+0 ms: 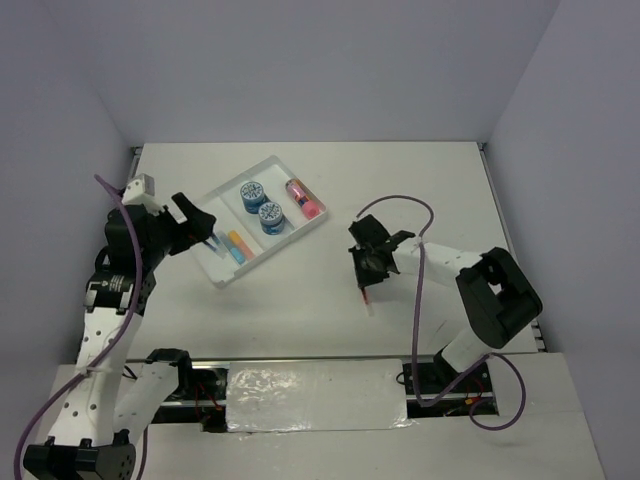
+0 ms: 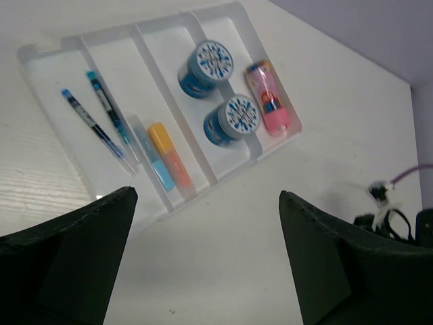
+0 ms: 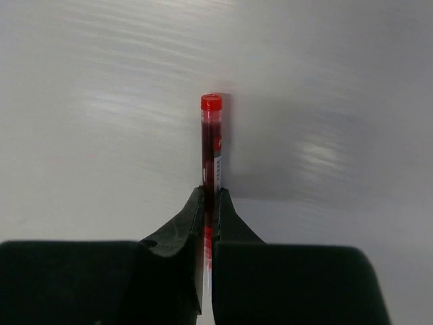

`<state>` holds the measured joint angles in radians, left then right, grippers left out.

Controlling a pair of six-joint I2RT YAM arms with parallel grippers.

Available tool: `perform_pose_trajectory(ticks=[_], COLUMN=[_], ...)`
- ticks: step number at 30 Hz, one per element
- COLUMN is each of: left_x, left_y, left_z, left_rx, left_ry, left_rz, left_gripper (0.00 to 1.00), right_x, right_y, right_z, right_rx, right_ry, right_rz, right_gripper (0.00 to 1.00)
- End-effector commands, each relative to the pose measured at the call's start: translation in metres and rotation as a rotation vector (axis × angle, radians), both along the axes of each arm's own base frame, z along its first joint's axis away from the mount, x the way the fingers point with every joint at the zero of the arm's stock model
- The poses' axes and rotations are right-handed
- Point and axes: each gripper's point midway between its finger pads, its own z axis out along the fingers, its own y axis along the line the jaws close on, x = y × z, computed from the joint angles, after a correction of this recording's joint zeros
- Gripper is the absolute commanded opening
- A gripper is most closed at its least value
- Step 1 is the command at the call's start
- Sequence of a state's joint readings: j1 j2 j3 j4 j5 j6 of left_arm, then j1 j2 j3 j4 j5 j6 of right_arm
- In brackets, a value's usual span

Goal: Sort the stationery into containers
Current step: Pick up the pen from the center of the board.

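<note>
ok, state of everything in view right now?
right gripper: shut on red pen
left gripper: open, empty
red pen: held, outside tray
tray: flat, all four compartments occupied
blue pens: lying in end compartment
markers: lying side by side, next compartment
tubs: upright, third compartment
pink tube: lying in last compartment

Two tubs (image 2: 206, 66), two markers (image 2: 169, 154), three pens (image 2: 84, 116), one tube (image 2: 269, 100).

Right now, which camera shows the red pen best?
The right wrist view: the red pen is in mid-frame, pinched in the right gripper. The top view shows only a red sliver; the left wrist view shows none.
</note>
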<state>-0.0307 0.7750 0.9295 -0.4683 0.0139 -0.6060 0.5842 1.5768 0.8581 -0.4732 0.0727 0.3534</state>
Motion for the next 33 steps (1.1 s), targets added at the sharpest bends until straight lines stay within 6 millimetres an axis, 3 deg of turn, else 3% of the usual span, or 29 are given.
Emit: perform_pose_trajectory(ticks=[1,2,3,4,5,6,8,12,16,20,26,27,30,33], left_x=[-0.013,-0.017,-0.03,-0.03,-0.037,-0.049,-0.055,-0.068,-0.069,-0.067,-0.067,-0.066,-0.063,-0.059], left_y=[-0.039,-0.051,-0.076,-0.089,-0.099,-0.112,-0.12,-0.128,-0.127,-0.13,-0.132,-0.132,-0.13,-0.129], left_z=[-0.01,-0.024,-0.022,-0.012,-0.018,-0.012,0.001,0.024,0.028,0.017,0.014,0.014,0.014,0.014], left_rx=[-0.028,-0.08,-0.155,-0.186,-0.246,-0.291,-0.352,-0.379,-0.351,-0.367,-0.375,-0.373,-0.36,-0.356], left_ry=[0.003,0.031,0.018,-0.048,-0.039,-0.06,-0.125,-0.209,-0.217,-0.182,-0.179,-0.174,-0.173,-0.172], left_rz=[-0.254,-0.308,-0.458,-0.537,-0.584,-0.677,-0.723,-0.785,-0.777,-0.794,-0.818,-0.814,-0.799,-0.784], left_gripper=[0.99,0.99,0.99,0.99,0.99,0.99,0.99,0.99,0.99,0.95,0.67,0.57,0.39,0.27], right_x=[0.006,0.005,0.011,-0.007,-0.014,-0.016,-0.027,-0.035,-0.051,-0.062,-0.059,-0.059,-0.061,-0.061], right_y=[0.083,0.102,0.128,0.152,0.166,0.184,0.199,0.222,0.234,0.244,0.251,0.253,0.257,0.26], right_z=[0.056,0.075,0.111,0.135,0.156,0.186,0.215,0.244,0.266,0.274,0.275,0.276,0.271,0.267], right_rx=[0.326,0.416,0.565,0.713,0.813,0.942,1.055,1.165,1.264,1.284,1.276,1.276,1.267,1.263], right_ry=[-0.123,-0.151,-0.235,-0.212,-0.228,-0.27,-0.257,-0.263,-0.261,-0.242,-0.236,-0.235,-0.222,-0.212], right_rz=[0.155,0.201,0.24,0.341,0.396,0.446,0.533,0.591,0.646,0.674,0.661,0.664,0.673,0.671], right_gripper=[0.0,0.0,0.0,0.0,0.0,0.0,0.0,0.0,0.0,0.0,0.0,0.0,0.0,0.01])
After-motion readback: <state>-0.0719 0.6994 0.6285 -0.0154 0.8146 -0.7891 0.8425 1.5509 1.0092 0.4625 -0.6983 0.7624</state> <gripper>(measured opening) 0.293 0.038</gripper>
